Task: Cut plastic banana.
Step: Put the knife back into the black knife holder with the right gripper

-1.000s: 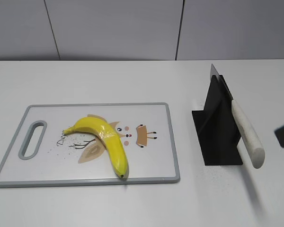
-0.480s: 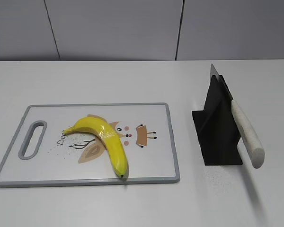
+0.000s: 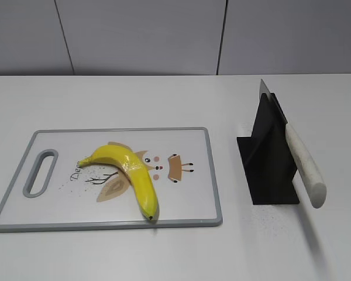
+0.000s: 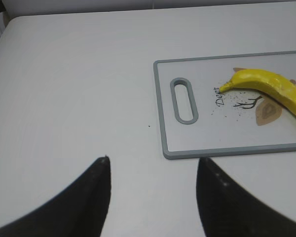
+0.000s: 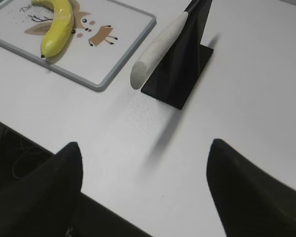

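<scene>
plastic banana (image 3: 130, 175): on cutting board (image 3: 187, 202), well apart from both grippers | left gripper (image 4: 153, 190): jaws apart, over bare table (image 4: 69, 89) | right gripper (image 5: 144, 185): jaws apart, empty | knife (image 3: 304, 165): slotted in black stand (image 3: 269, 161)

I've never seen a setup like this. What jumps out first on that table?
The bright yellow plastic banana lies on a gray-rimmed white cutting board printed with a cartoon, at the table's left. To its right, apart from the board, a knife with a pale speckled handle leans in a black stand. Both open grippers, left and right, hover over bare table, touching nothing.
</scene>
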